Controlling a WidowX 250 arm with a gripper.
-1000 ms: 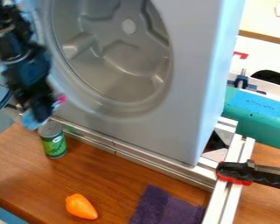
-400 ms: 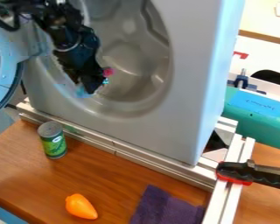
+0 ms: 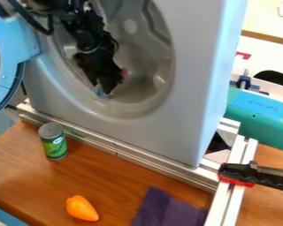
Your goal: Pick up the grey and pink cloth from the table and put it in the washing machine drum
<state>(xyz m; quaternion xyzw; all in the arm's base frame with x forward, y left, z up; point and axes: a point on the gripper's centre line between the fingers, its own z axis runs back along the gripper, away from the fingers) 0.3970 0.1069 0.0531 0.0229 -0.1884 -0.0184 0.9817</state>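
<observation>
Hanging at the grey drum (image 3: 145,54), the black gripper (image 3: 105,93) may be open or closed; I cannot tell.

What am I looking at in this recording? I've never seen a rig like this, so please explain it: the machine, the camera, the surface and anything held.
A fixed camera looks down at a slant. The black robot arm comes in from the upper left, its black two-finger gripper at the round opening of a tall grey appliance with an open light-blue round door. On the brown wooden table are a green-labelled metal can, a smooth orange pepper-shaped object and a dark purple cloth. I can't tell whether anything is held.
</observation>
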